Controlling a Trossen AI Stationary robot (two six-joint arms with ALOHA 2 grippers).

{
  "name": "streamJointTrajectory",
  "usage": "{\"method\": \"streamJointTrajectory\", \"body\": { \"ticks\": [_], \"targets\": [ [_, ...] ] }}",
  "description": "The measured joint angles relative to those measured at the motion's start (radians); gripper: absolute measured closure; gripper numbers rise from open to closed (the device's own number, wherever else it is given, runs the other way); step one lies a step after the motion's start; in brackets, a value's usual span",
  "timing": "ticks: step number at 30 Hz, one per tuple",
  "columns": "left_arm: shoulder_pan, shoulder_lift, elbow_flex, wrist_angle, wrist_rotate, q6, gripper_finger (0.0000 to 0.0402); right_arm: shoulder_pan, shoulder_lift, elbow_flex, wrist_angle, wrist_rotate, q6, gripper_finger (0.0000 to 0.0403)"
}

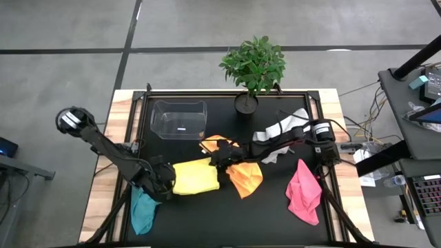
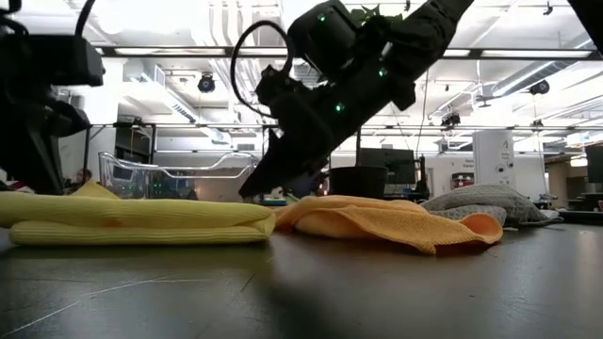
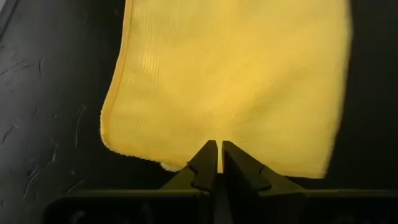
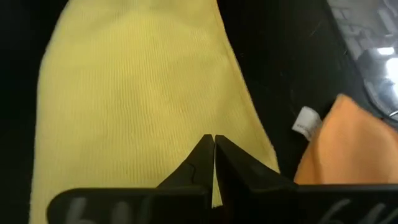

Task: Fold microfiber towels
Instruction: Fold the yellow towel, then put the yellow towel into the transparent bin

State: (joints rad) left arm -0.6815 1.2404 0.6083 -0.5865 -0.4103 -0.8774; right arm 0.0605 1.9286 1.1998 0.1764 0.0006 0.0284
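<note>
- The yellow towel lay flat on the black table, near its middle and toward the left side, already doubled into a neat rectangle.
- Its long axis ran left to right across the table, from one arm toward the other.
- The left tool sat at the towel's left end, fingers pressed together. A sliver of yellow showed between the tips, but whether any cloth was pinched could not be told.
- The right tool sat over the towel's right end, fingers likewise shut. No cloth was seen to be gripped.
- In the low view the right arm sloped down to the towel's right end, and the cloth lay flat there in two layers.
- Both tools were about equally close to the towel, one at each short end, so either arm could reach it. The towel body lay ahead of each tool, between the two.
- The orange towel lay crumpled just to the right of the yellow one, with its white tag near the yellow edge.
- The teal towel lay at the front left. The pink towel lay at the front right. The grey towel lay behind the right arm.
- Judgement: the yellow fold appeared complete. The orange towel, nearer the right arm, seemed the likely next item.
</note>
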Motion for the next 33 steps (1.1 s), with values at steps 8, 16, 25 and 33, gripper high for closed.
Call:
{"method": "streamJointTrajectory", "body": {
  "ticks": [8, 16, 25, 33],
  "targets": [
    [0.0, -0.034, -0.008, 0.211, -0.008, 0.025, 0.0392, 0.018, -0.044, -0.001, -0.04, -0.173, -0.003, 0.0394],
    [-0.008, 0.121, -0.018, 0.389, 0.092, 0.048, 0.0392, 0.071, -0.032, -0.019, -0.014, -0.229, -0.003, 0.0394],
    [-0.008, 0.238, -0.012, 0.407, 0.149, 0.048, 0.0392, 0.079, 0.041, -0.027, 0.018, -0.229, 0.075, 0.0394],
    [-0.008, 0.103, -0.017, 0.348, 0.184, 0.056, 0.0392, 0.074, -0.004, -0.027, -0.036, -0.23, 0.178, 0.0394]
  ]
}}
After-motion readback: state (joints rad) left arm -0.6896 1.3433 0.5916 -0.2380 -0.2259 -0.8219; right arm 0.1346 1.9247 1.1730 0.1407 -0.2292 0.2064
